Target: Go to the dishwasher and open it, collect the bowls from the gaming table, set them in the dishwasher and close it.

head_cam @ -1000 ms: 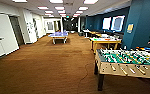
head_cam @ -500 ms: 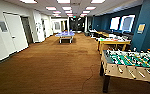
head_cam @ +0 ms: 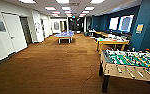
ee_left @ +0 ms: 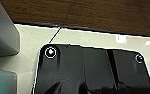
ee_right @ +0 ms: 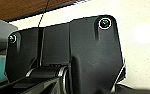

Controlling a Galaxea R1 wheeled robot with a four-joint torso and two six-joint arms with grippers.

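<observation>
Ahead, brown carpet (head_cam: 53,67) runs to a far blue table-tennis table (head_cam: 64,35); table-football table (head_cam: 131,63) near right. Grippers' state: cannot tell.

Yellow-edged gaming table (head_cam: 112,41) with colourful clutter, beyond the table-football table (head_cam: 131,63).

Place: office building recreation lounge, a long open hall
Floor: brown carpet (head_cam: 53,67) running the whole length
Ceiling: tiled, with rows of recessed light panels (head_cam: 66,8)
Left side: white walls with a white door (head_cam: 14,32) and more doorways farther on
Right side: dark blue wall (head_cam: 148,27) with bright windows (head_cam: 121,23)
Near right: table-football table (head_cam: 131,62), green field and rods
Farther right: yellow-edged table (head_cam: 112,41) strewn with colourful items
Far centre: blue table-tennis table (head_cam: 64,35)
</observation>
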